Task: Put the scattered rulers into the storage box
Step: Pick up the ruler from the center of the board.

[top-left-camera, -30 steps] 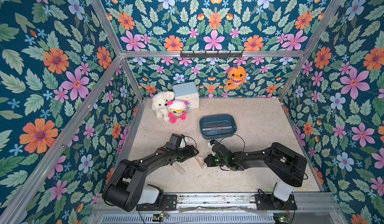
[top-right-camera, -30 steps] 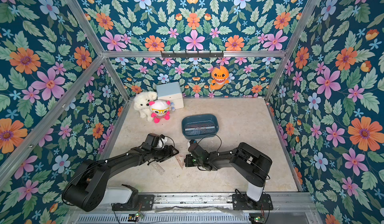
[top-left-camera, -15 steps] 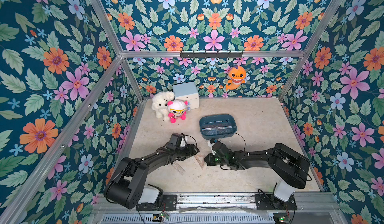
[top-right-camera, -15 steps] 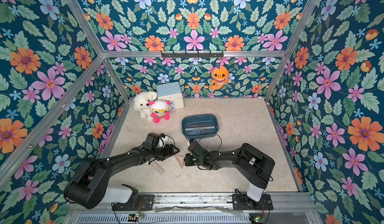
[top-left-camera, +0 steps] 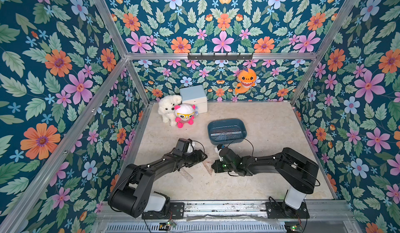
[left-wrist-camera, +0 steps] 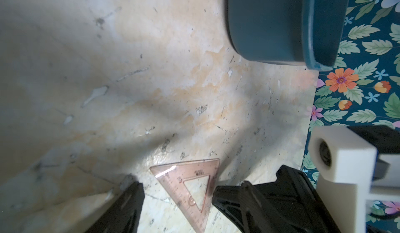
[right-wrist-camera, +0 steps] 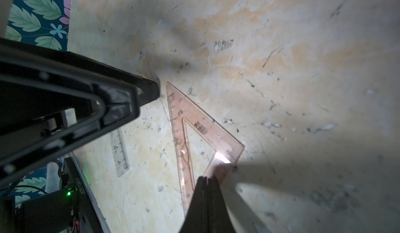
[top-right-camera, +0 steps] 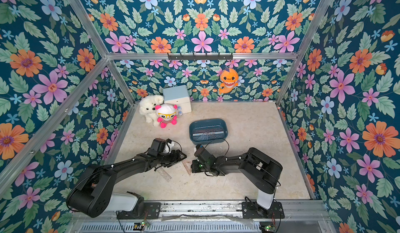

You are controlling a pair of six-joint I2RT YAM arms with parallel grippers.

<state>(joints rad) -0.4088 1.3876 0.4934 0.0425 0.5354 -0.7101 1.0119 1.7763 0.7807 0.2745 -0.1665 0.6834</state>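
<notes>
Left hand [left-wrist-camera: 177, 190] spread around pink triangle ruler [right-wrist-camera: 201, 125] on the table [right-wrist-camera: 281, 47]; right hand [right-wrist-camera: 204, 181] pressed together at its edge.

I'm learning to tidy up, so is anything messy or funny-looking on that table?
Yes. A pink triangle ruler and a clear straight ruler lie flat on the tabletop, outside the teal storage box. The tabletop also looks scratched and patchy, with pale flaked spots.
</notes>
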